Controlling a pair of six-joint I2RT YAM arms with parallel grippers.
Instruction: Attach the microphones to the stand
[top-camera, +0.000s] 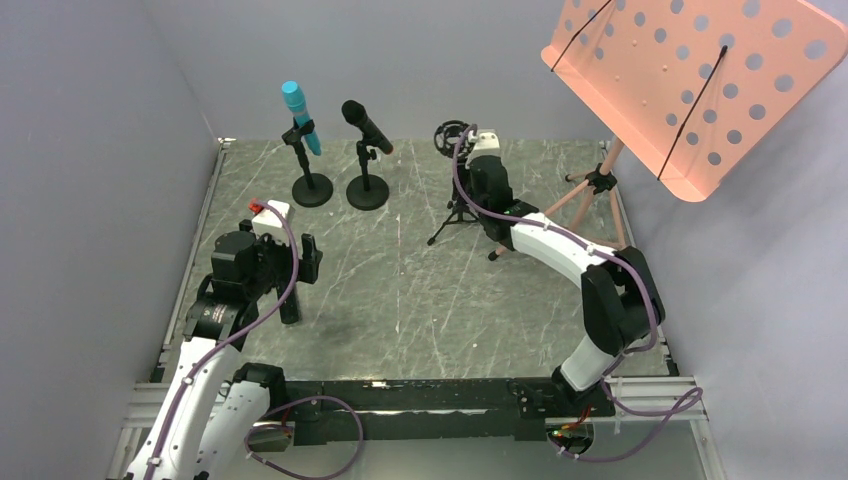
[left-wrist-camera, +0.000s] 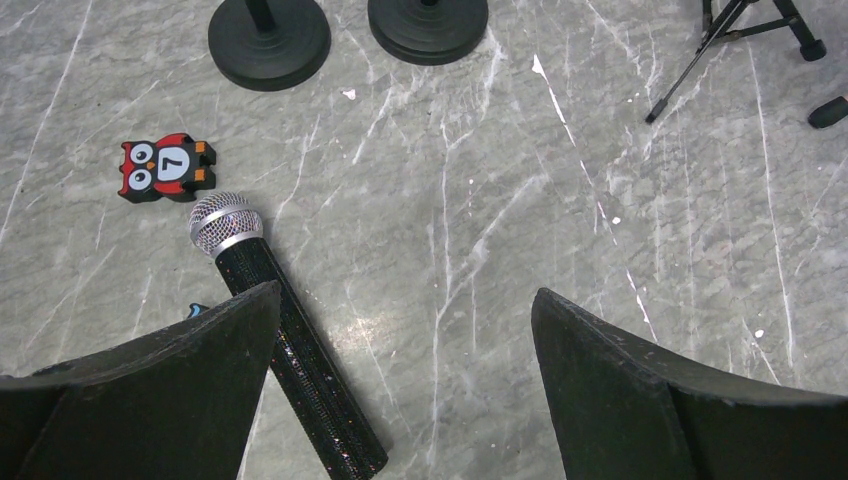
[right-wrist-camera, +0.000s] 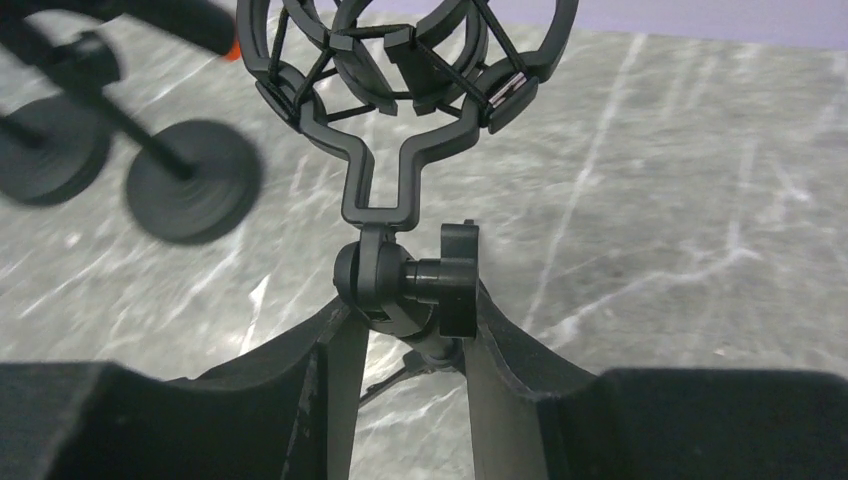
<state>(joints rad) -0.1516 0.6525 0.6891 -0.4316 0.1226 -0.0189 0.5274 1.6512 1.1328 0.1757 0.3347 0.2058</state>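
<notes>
Shock-mount stand (right-wrist-camera: 383, 190), swivel joint pinched by right gripper (right-wrist-camera: 405, 300).
Left of stand: silver-headed microphone (left-wrist-camera: 300, 360) laid flat, left gripper (left-wrist-camera: 405, 295) held spread wide.

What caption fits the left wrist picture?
Open left gripper hovers above the silver-headed microphone lying beside a small owl toy.

Marble table (left-wrist-camera: 520, 210) with microphone (left-wrist-camera: 296, 362), owl toy (left-wrist-camera: 165, 168)

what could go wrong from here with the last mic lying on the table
1. The silver-headed mic lies off to one side of the open left gripper, partly behind a finger; a straight drop might pin or roll it.
2. The right gripper clamps the tripod stand at its swivel joint; a push could tip it or tilt the cradle.
</notes>
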